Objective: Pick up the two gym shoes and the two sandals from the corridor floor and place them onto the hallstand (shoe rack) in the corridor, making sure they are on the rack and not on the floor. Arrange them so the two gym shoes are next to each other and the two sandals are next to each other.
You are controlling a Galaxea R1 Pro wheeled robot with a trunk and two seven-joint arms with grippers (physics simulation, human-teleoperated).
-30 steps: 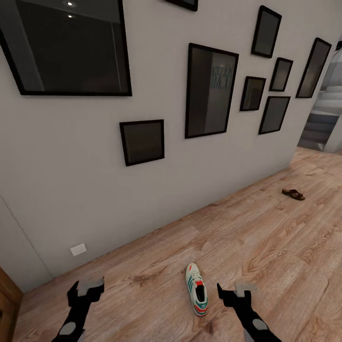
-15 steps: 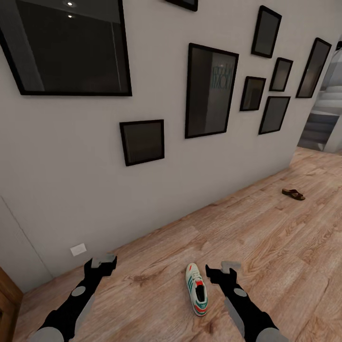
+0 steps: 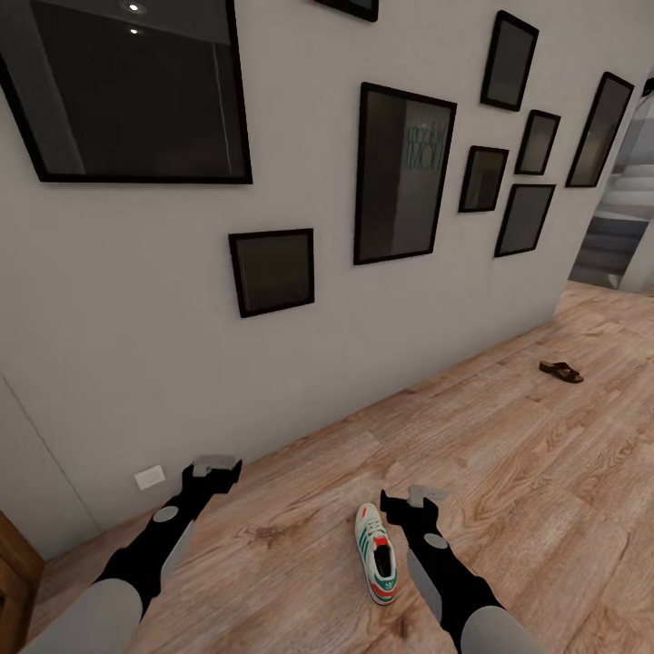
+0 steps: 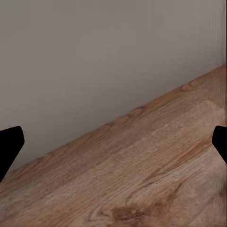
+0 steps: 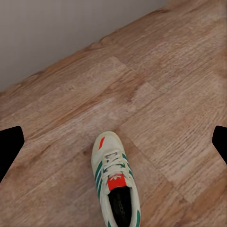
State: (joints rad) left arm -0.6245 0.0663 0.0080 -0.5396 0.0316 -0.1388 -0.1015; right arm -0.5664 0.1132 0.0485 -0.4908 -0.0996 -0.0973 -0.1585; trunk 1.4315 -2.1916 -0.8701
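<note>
One white gym shoe (image 3: 377, 553) with green stripes and a red-orange tongue lies on the wood-plank corridor floor (image 3: 509, 472), toe toward the wall. The right wrist view looks down on the gym shoe (image 5: 116, 184) between its wide-apart fingertips. My right gripper (image 3: 407, 501) hangs open just right of the shoe's toe, above the floor. Well left of the shoe, close to the wall, my left gripper (image 3: 213, 470) is open and holds nothing. A brown sandal (image 3: 560, 371) lies far off to the right. The hallstand is out of view.
A grey wall (image 3: 163, 300) hung with several black picture frames runs along the left. A white outlet plate (image 3: 150, 476) sits low on it. An opening with stairs (image 3: 618, 236) shows at the far right. A wooden edge (image 3: 14, 563) stands at the lower left.
Both arms have reached forward, toward the wall. The right gripper has come up beside the gym shoe's toe; the left has advanced near the baseboard. The shoe and sandal have not moved.
</note>
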